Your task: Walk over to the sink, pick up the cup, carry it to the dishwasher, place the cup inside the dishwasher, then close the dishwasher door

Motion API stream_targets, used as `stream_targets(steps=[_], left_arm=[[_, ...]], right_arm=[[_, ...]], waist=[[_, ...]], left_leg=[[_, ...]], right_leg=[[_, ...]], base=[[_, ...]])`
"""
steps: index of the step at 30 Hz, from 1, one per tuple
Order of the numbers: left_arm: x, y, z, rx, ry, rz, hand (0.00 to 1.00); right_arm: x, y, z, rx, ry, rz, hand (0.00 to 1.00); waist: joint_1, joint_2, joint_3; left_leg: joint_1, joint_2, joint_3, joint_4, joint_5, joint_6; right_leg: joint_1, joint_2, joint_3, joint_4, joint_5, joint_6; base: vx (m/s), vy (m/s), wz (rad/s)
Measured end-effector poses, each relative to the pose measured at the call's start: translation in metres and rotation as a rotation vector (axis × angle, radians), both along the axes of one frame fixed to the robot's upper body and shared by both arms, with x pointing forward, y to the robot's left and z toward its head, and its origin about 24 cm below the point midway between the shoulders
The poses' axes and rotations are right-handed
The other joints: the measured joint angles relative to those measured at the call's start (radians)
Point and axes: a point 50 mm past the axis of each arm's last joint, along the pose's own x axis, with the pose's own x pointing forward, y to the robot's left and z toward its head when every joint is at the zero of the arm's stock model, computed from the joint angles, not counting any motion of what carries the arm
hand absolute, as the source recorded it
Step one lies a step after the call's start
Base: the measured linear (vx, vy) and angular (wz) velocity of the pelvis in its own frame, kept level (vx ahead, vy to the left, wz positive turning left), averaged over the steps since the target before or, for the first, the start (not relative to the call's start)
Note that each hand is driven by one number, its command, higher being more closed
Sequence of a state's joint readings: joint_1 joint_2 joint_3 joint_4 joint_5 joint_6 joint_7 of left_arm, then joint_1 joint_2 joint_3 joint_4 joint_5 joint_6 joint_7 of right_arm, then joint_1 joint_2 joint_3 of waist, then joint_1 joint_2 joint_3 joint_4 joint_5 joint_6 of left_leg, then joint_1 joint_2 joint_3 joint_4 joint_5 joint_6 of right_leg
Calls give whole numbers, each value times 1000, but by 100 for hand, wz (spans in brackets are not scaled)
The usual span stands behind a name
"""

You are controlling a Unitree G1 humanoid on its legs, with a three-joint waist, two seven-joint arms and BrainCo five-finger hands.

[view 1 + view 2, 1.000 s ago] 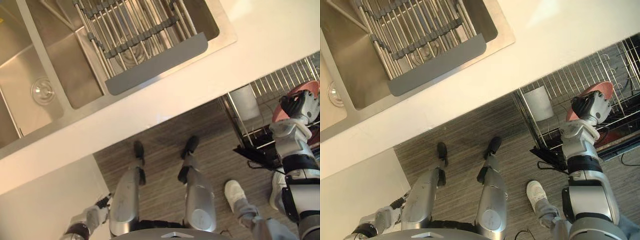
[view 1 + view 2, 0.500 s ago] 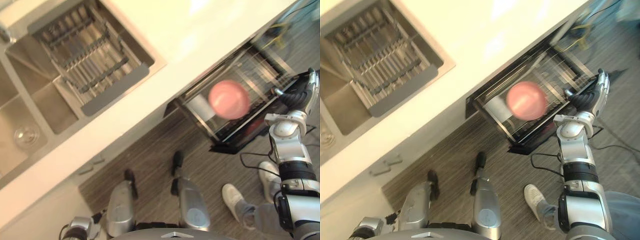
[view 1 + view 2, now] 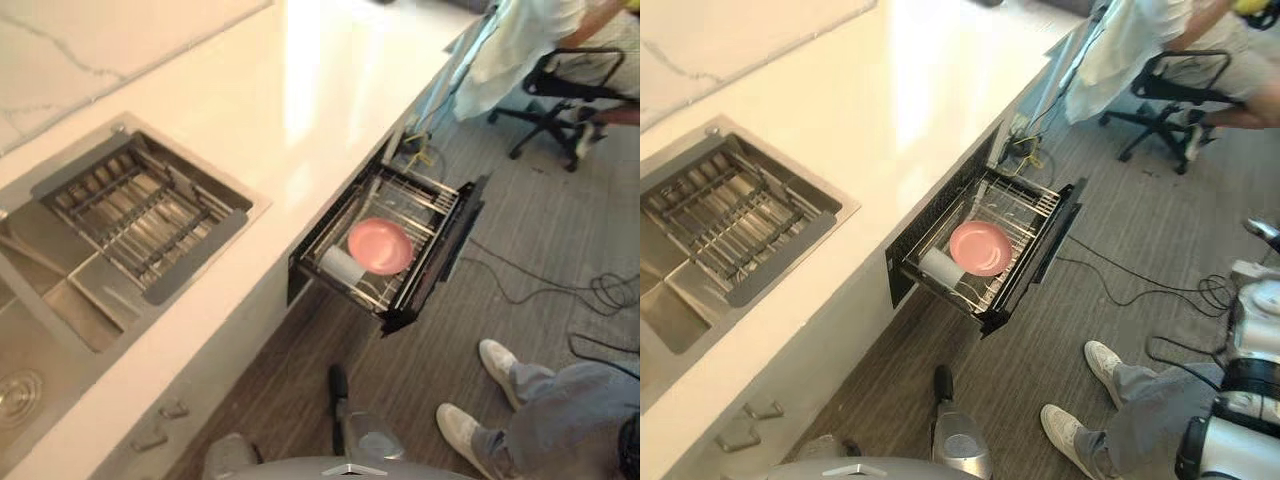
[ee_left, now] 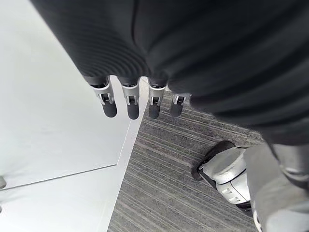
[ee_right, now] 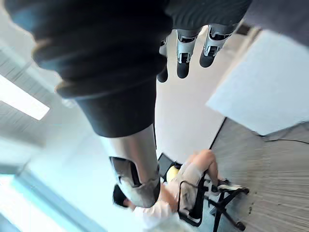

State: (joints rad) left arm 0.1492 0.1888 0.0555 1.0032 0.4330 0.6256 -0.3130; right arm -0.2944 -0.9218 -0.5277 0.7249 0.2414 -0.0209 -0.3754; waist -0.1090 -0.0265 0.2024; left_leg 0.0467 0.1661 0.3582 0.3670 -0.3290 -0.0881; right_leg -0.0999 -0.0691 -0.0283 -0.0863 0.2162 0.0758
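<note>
Overhead, pink cup (image 3: 379, 246) in dishwasher (image 3: 452, 238).

Pulled-out dishwasher rack (image 3: 418, 196) below white counter (image 3: 300, 100), pink cup (image 3: 379, 245) and pale cylinder (image 3: 343, 266) side by side inside

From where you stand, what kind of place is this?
Likely a kitchen, perhaps in an office: a steel sink in a white counter, an open dishwasher drawer with a pink cup, an office chair behind.
</note>
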Motion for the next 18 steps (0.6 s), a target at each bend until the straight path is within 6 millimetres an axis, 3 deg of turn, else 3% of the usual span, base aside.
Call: stream_targets(steps=[3,7,9,14,15,18], left_arm=[[-8,-3,-1,-15,29,27,0],[-15,-4,-1,-40,62,79,0],[-17,-7,-1,-55,68,92,0],[-18,-37,-7,-159,69,124,0],[-15,-46,-8,-187,61,144,0],[-7,-50,-9,-197,38,150,0]], right_arm=[[-27,-13,-31,256,-149,12,0],[-37,5,-88,511,-262,92,0],[-31,30,-118,601,-277,160,0],[-13,78,-147,698,-283,273,0],[-7,96,-160,749,-274,299,0],[0,127,-182,869,-293,328,0]], waist=[[-8,7,-12],[-14,11,-14],[3,24,-21],[51,78,-23],[65,88,-17],[101,90,-1]], left_leg=[[10,-1,0,-1,-11,1],[39,4,5,-3,-18,-1],[45,6,19,-3,-21,-1],[40,1,18,-5,-24,4],[27,-1,-2,-7,-20,5],[4,-13,-47,-44,12,3]], right_leg=[[5,7,18,5,0,1],[28,8,22,4,-6,0],[28,6,14,-1,-5,-3],[28,-14,-32,0,-4,-4],[27,-23,-66,5,-6,-1],[27,-42,-129,6,-14,7]], base=[[37,25,-22],[-11,20,-9],[-41,-5,-12],[-8,22,5],[14,6,36],[26,-35,58]])
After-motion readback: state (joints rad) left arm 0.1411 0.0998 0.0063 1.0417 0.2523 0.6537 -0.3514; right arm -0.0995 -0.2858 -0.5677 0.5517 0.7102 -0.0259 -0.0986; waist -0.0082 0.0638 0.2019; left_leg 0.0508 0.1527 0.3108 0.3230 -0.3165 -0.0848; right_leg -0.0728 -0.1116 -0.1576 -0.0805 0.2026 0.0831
